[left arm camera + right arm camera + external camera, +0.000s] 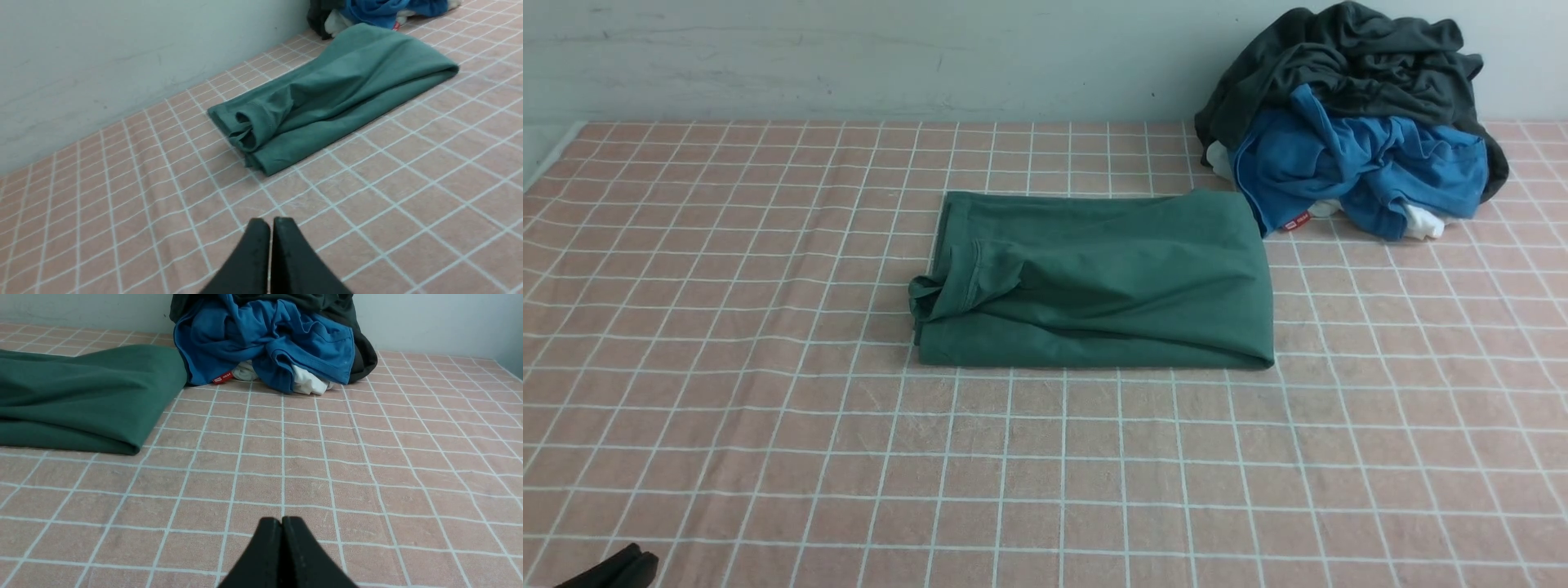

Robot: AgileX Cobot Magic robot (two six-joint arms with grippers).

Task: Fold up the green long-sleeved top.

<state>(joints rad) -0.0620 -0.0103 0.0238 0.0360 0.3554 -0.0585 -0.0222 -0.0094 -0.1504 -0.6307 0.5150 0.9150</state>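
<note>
front view: green top (1111, 278) (folded rectangle)

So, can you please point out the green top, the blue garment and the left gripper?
green top (1111, 278), front view, middle of the folded body.
blue garment (1372, 167), front view, middle of its crumpled front.
left gripper (270, 222), left wrist view, between the shut fingertips.
</note>
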